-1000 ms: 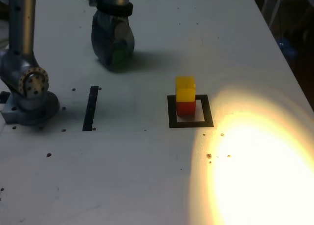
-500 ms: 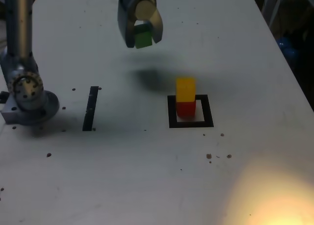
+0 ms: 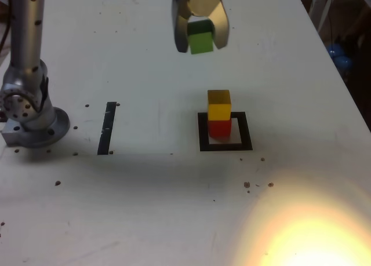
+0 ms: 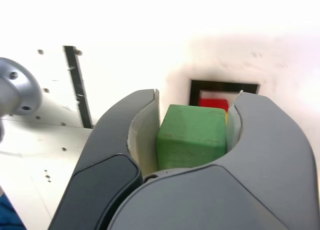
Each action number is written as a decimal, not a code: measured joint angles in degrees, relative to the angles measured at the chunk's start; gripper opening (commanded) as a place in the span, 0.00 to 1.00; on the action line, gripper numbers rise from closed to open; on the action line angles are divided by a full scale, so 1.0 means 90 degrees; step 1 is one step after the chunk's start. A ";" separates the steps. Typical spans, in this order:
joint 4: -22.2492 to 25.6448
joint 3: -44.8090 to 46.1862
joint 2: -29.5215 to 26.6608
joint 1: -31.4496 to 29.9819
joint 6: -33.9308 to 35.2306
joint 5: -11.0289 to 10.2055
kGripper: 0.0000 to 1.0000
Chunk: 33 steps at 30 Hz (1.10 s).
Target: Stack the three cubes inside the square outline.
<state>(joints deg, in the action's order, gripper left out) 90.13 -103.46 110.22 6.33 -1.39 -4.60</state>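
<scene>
The pincer (image 3: 200, 34) is clamped on the green cube (image 3: 201, 41) and hangs in the air above the white desk (image 3: 174, 208), up and slightly to the exterior view's left of the stack. The wrist view shows the green cube (image 4: 191, 136) seated between the two curved grey fingers (image 4: 125, 140), its side faces pressed by the pale inner pads, so the grip looks firm and square. The yellow cube (image 3: 219, 105) sits on the red cube (image 3: 219, 127), and the red cube rests on the white centre of the square outline (image 3: 225, 146); two of the three blocks are thus already placed, and the carried one is judged to be the last. Holding the block high gives it room to pass over the top of the yellow cube without striking it. The stack stands toward the far part of the outline, so its base is nearer one black border than the other. The desk around the outline is open on all sides; the black tape strip (image 3: 107, 127) and the arm's base (image 3: 29, 115) lie well apart at the exterior view's left, and a bright patch of light (image 3: 307, 225) falls near the front edge. A slight offset at release could topple the narrow column.
</scene>
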 measured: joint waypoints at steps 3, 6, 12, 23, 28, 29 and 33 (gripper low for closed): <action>0.0032 -0.0256 0.0234 -0.0181 0.0122 0.0013 0.29; 0.0034 -0.0417 0.0553 -0.0413 0.0239 0.0046 0.29; 0.0092 -0.0525 0.0839 -0.0563 0.0521 0.0100 0.29; 0.0178 -0.0426 0.0896 -0.0690 0.0752 0.0231 0.30; 0.0195 -0.0345 0.0896 -0.0749 0.0787 0.0288 0.30; 0.0199 -0.0328 0.0896 -0.0791 0.0810 0.0292 0.30; 0.0201 -0.0251 0.0896 -0.1102 0.0999 0.0296 0.30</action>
<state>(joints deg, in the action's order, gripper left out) 91.93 -105.72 118.28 -3.59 7.60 -1.94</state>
